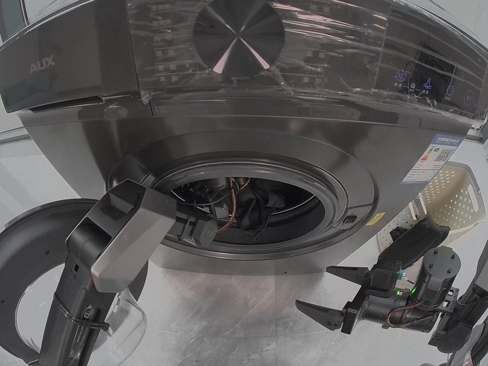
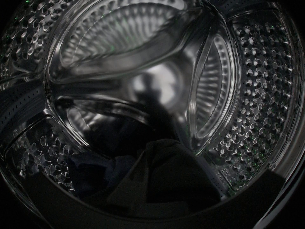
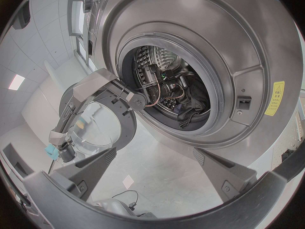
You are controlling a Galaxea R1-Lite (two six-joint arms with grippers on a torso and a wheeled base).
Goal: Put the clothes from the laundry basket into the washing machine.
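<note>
- You are facing a dark grey washing machine (image 1: 244, 128). Its round door (image 1: 30, 260) is swung open to your left.
- Dark clothes (image 1: 259, 204) lie heaped in the bottom of the drum (image 2: 254, 80), towards the front of the opening (one fold hangs close to the lip).
- The left arm (image 1: 127, 230) reaches through the opening. The left gripper (image 3: 173, 91) is inside the drum, just beside the heap; you cannot tell whether it grips anything.
- From the left wrist, the clothes lie low in the drum, below the shiny perforated wall.
- The right gripper (image 1: 312, 285) hangs outside the machine, low over the pale floor (image 1: 229, 321), to the right of the opening. Its jaws stand wide apart with nothing between them, well apart from the clothes.
- A white perforated laundry basket (image 1: 457, 199) stands on the floor to the right of the machine, behind the right arm.
</note>
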